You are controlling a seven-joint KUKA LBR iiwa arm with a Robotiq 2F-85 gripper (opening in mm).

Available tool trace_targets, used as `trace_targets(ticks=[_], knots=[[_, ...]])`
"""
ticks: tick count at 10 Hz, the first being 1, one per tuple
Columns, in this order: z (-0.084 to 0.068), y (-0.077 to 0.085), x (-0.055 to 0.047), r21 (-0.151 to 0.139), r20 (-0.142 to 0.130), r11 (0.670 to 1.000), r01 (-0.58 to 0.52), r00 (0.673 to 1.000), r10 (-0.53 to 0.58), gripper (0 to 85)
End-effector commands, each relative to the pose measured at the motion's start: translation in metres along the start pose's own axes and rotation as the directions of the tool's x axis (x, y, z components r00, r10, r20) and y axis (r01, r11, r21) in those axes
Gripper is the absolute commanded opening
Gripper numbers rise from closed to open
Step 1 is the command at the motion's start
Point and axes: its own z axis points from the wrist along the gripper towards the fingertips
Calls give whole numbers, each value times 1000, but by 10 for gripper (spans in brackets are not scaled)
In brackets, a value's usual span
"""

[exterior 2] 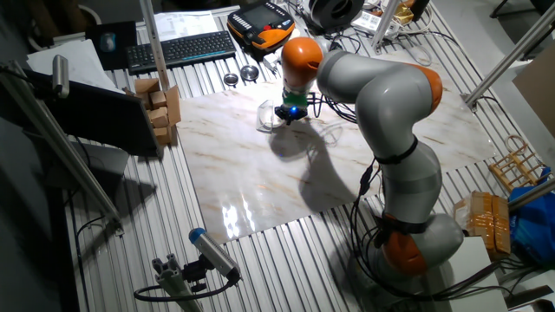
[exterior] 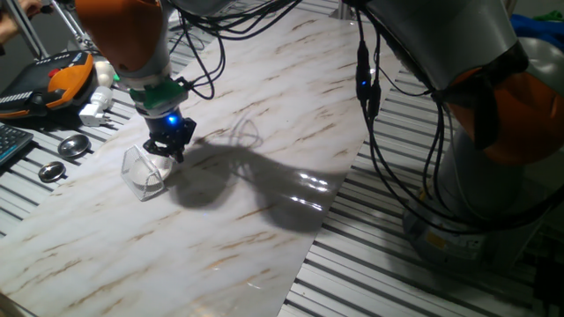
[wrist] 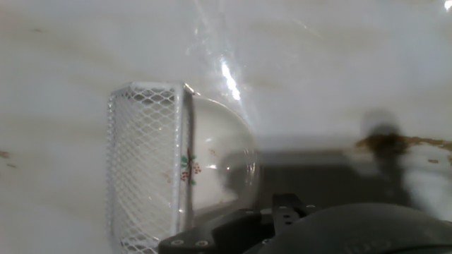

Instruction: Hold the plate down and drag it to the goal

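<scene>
Fingers: those of the black two-finger gripper on the orange-and-grey arm point straight down at the marble-patterned board; they are shut together, but whether they press on anything cannot be told. The hand view shows only the dark gripper body at its lower edge.

Item, task: small round white plate with a reddish sprig mark at its centre. It lies flat on the board near the board's far-left edge in the one fixed view, directly beneath or just ahead of the gripper; contact cannot be confirmed.

Item, task: white wire-mesh angled goal frame with pale edges and a white mesh-patterned wall. The plate appears partly inside it, one side against or under the meshed wall.

Items, other: two grey metal discs on the slatted table beyond that board edge; black keyboard further off.

Judgement, progress: drag looks close to complete.

Judgement, risks:
- Too little downward pressure would let the tips slide over the glazed plate, leaving it short.
- Pushing further could shove the light frame toward the board edge.
- Off-centre pressure could tip the plate's rim.
</scene>
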Motion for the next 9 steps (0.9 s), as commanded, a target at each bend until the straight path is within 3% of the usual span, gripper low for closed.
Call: trace_targets(ticks=[1,3,7,9], knots=[[-6,-3,-3,-10,2,1000,17,1000,-17,0],[-18,-15,-14,-23,32,993,120,992,-119,0],[-43,-50,-37,-75,9,952,297,955,-297,0],[-45,-50,-36,-35,31,952,303,953,-302,0]])
